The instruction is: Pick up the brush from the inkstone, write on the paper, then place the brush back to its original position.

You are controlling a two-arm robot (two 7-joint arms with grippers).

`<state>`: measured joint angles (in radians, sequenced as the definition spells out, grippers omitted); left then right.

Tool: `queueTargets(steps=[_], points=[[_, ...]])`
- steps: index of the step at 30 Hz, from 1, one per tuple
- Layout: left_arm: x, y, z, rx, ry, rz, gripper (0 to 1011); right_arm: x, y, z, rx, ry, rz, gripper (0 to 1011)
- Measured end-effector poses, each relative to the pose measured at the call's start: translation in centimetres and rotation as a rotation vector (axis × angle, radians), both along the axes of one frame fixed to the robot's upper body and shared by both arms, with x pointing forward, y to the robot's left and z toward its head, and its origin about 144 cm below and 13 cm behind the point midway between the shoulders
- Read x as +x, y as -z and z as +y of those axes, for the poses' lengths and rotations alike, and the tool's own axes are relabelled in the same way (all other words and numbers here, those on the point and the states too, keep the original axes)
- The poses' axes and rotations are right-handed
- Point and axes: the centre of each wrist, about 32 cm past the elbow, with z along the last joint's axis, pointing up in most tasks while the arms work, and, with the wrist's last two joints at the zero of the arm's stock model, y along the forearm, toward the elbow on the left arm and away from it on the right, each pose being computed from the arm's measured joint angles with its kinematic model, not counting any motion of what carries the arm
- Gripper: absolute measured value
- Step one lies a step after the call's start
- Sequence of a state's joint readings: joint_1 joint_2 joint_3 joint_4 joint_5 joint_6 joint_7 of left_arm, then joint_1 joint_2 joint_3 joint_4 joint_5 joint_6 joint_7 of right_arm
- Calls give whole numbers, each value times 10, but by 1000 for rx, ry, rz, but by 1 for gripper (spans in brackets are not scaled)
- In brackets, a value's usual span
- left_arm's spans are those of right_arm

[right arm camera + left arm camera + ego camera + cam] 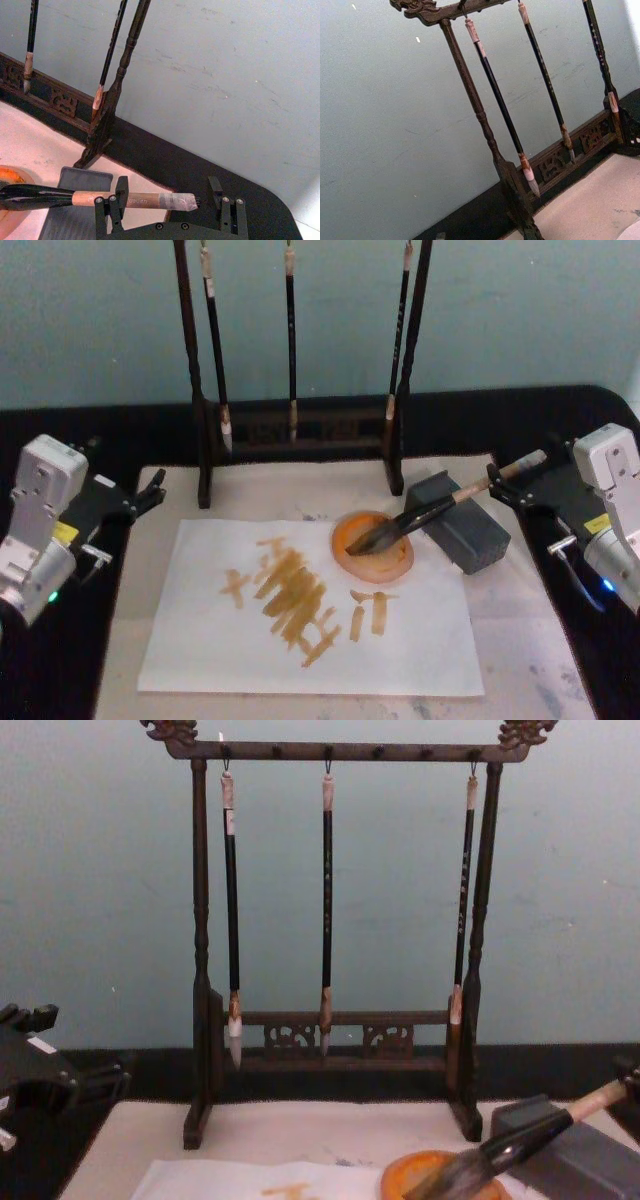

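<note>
The brush (430,510) lies slanted across the grey inkstone (478,536). Its dark bristles rest in an orange dish (355,562), and its tan handle end points toward my right arm. My right gripper (497,486) is open around that handle end. In the right wrist view the brush (100,198) lies between the wide-spread fingers (121,192) of the right gripper (168,194), close to one of them. The white paper (200,650), with tan-orange strokes across its middle, lies on a cream mat. My left gripper (150,492) sits idle at the mat's left edge.
A dark wooden rack (300,430) with three thin hanging brushes stands at the back of the mat (520,640), also seen as the rack (330,750) from the chest. Black table surface surrounds the mat. A teal wall rises behind.
</note>
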<state>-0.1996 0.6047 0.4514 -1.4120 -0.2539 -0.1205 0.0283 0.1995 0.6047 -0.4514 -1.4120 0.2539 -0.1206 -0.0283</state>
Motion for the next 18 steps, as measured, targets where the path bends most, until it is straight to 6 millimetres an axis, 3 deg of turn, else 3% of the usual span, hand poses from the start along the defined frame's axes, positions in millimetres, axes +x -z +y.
queueTargets(steps=[18], points=[[0,0,0,0,0,0,1010,0,0,0,0,0,0,1000]])
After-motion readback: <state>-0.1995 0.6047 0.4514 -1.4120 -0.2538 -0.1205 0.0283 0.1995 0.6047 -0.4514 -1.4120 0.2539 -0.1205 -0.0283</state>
